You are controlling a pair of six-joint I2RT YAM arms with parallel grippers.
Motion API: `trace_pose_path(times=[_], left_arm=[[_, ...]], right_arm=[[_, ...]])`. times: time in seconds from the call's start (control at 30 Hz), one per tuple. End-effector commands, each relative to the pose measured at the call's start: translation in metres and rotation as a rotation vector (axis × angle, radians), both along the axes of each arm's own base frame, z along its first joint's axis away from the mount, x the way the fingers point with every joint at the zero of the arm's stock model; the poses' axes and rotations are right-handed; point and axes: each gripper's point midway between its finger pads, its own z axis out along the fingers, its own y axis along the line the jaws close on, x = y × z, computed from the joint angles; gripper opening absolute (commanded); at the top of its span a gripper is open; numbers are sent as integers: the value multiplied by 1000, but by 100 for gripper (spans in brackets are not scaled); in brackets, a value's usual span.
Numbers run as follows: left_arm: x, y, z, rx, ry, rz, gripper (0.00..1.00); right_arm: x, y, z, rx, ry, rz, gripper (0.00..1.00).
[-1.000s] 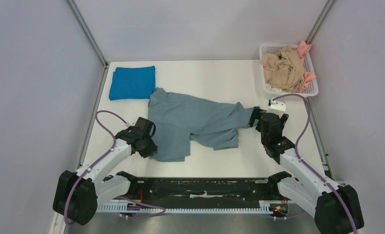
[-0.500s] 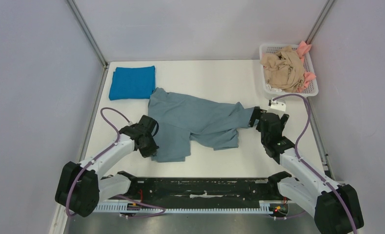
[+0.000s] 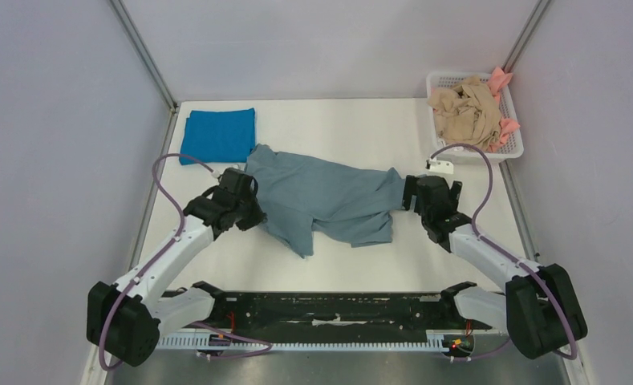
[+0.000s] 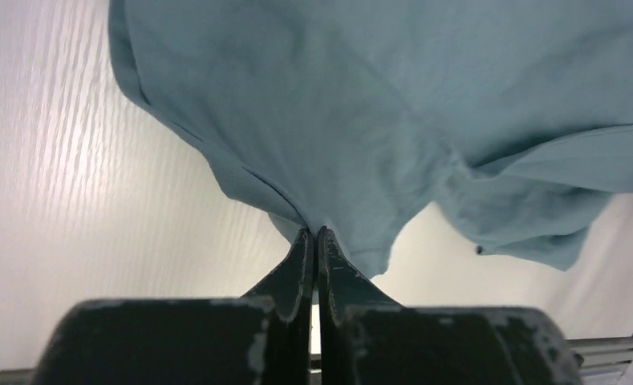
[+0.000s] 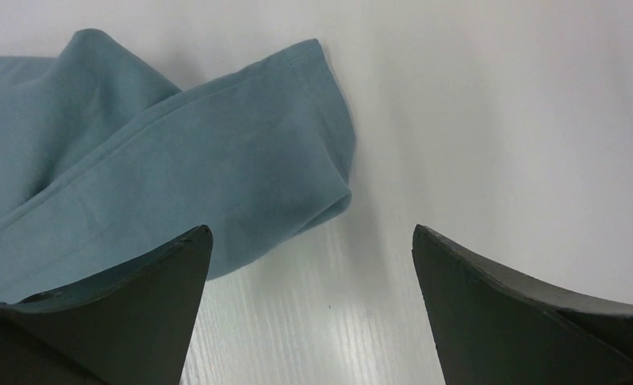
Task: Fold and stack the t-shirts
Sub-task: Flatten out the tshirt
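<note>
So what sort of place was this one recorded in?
Likely a lab robot cell, not a home: bare grey partition walls on metal frame posts, a plain white table, and a plastic basket at its far right corner.

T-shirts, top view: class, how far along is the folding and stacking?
Done: the bright blue shirt lies folded at the far left. In hand: the grey-blue shirt lies crumpled; the left tool is shut on its edge, the right tool open at its opposite end. Left: folding it, stacking, plus the beige shirt and pink shirt in the basket.
</note>
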Motion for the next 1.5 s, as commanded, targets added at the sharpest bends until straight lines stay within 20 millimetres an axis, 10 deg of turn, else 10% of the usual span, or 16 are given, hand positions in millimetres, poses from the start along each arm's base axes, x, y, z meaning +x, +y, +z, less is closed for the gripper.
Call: trace_pose_path(times=[0.0, 0.27, 0.43, 0.73, 1.07, 1.3, 1.47], left_arm=[[38, -8, 51, -11, -207, -35, 2], [59, 7, 82, 50, -325, 34, 2], [64, 11, 102, 48, -386, 53, 2], [64, 49, 233, 58, -725, 205, 2], [-11, 106, 366, -4, -1092, 344, 2], [-36, 108, 393, -56, -1178, 304, 2], [2, 102, 362, 35, -1060, 334, 2]], right_arm=[[25, 10, 16, 16, -29, 27, 98], [40, 16, -27, 104, 77, 4, 81], [52, 26, -27, 149, 68, 44, 0], [60, 13, 159, 144, -420, 66, 0], [-19, 3, 348, 163, -833, 171, 0], [-70, 10, 397, 224, -927, 273, 0], [-48, 10, 366, 218, -800, 233, 0]])
